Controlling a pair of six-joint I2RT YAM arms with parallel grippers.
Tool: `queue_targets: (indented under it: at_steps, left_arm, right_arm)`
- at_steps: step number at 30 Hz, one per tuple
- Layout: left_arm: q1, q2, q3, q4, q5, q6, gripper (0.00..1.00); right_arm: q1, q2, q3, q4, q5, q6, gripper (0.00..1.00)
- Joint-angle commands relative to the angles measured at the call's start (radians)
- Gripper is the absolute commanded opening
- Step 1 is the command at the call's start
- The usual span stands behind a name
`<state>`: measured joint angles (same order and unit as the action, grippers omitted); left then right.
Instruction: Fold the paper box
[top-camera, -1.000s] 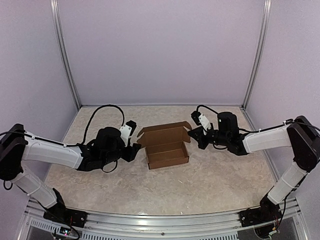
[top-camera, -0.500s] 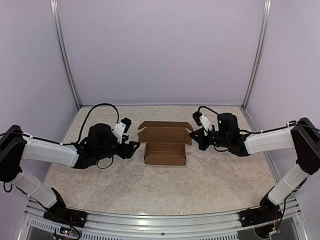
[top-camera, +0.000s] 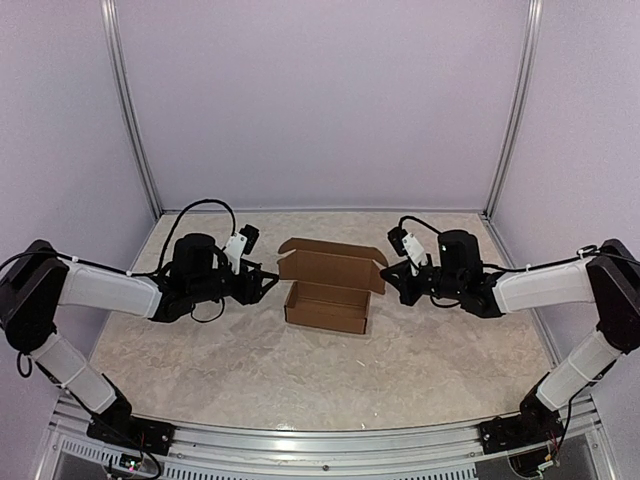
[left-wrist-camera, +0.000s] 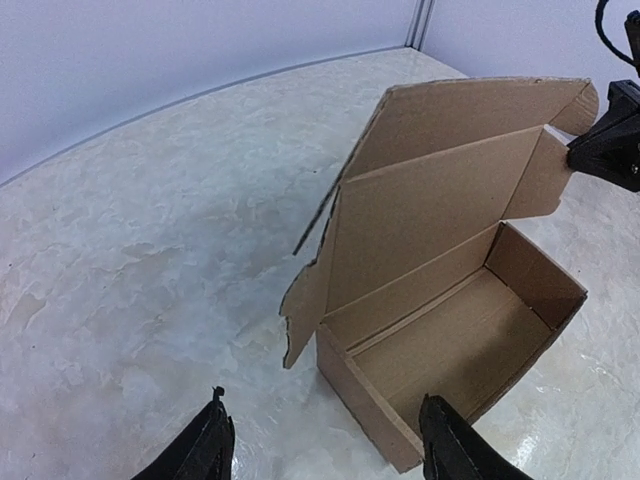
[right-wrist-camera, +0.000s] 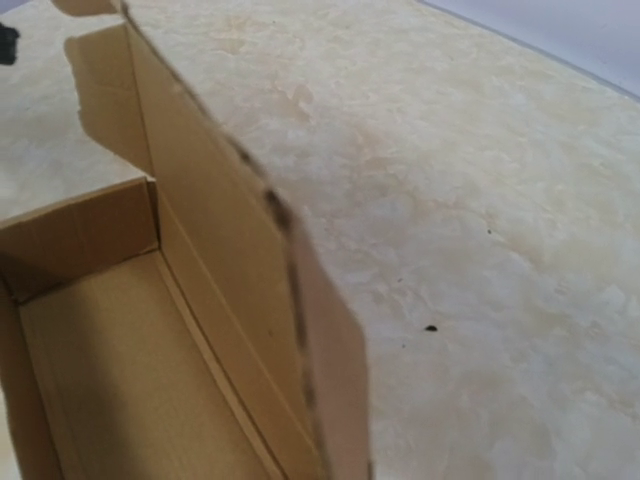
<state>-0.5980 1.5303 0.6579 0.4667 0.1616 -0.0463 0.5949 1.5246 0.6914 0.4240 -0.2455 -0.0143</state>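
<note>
The paper box (top-camera: 327, 305) is a brown cardboard mailer standing mid-table, its tray formed and its lid (top-camera: 335, 265) upright with side flaps out. My left gripper (top-camera: 266, 282) is open just left of the box. In the left wrist view (left-wrist-camera: 325, 455) its fingers (left-wrist-camera: 212, 452) straddle the box's near corner (left-wrist-camera: 370, 420) without touching it. My right gripper (top-camera: 391, 273) is at the lid's right side flap (left-wrist-camera: 545, 175) and appears shut on it. In the right wrist view that flap (right-wrist-camera: 325, 330) runs to the bottom centre and my fingers do not show.
The marbled table (top-camera: 320, 380) is walled by plain panels with metal posts (top-camera: 135, 120) at the back corners. A metal rail (top-camera: 320, 440) runs along the near edge by the arm bases.
The box has turned clockwise and shifted slightly left. My left gripper has stayed near the box's left side. My right gripper has stayed at the lid's right flap.
</note>
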Motion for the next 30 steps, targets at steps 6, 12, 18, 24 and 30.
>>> queue_targets:
  at_steps: [6, 12, 18, 24, 30]
  left_arm:
    - [0.053, 0.089, 0.104, 0.042, 0.156, 0.015, 0.59]
    - [0.064, 0.148, 0.165, 0.017, 0.200, 0.032, 0.51]
    - [0.073, 0.185, 0.193, -0.008, 0.223, 0.039, 0.44]
    - [0.075, 0.204, 0.197, -0.016, 0.217, 0.039, 0.37]
    - [0.075, 0.211, 0.217, -0.041, 0.217, 0.036, 0.23]
  right_arm:
    - [0.017, -0.033, -0.026, 0.002, -0.024, -0.028, 0.00]
    - [0.017, -0.037, -0.024, 0.000, -0.036, -0.035, 0.00]
    - [0.017, -0.046, -0.021, -0.013, -0.035, -0.047, 0.00]
    - [0.017, -0.043, -0.015, -0.012, -0.039, -0.049, 0.00]
    - [0.017, -0.032, -0.012, -0.005, -0.038, -0.043, 0.00]
